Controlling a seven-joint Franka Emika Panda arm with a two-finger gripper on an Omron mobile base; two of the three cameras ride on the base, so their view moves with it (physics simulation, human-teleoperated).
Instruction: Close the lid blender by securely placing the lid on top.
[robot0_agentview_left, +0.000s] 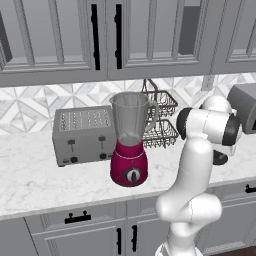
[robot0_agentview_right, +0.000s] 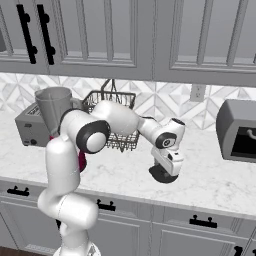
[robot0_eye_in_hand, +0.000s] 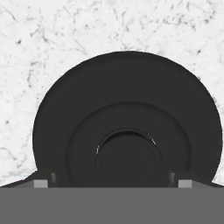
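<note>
Robot arm's tool (robot0_agentview_right: 163, 175) poised over black lid (robot0_eye_in_hand: 126, 127) on marble worktop (robot0_agentview_left: 35, 175)

The tool hung low over the lid with its tips spread wide to either side of the central knob, gripping nothing. The lid, a round matte disc stepped in raised rings, lay flat on the white, grey-veined stone, well to the right of the blender (robot0_agentview_left: 129, 140). The blender stood uncapped, a clear grey tapered jar with a handle on a rounded glossy magenta base with a black dial. Just to its left sat a boxy silver toaster (robot0_agentview_left: 82, 135); behind it stood a dark wire basket (robot0_agentview_left: 161, 120) against a wall of pale, diamond-patterned tiles. Grey panelled cupboards with black bar handles ran above and below the worktop, and a grey microwave (robot0_agentview_right: 239, 131) stood at the far right.
</note>
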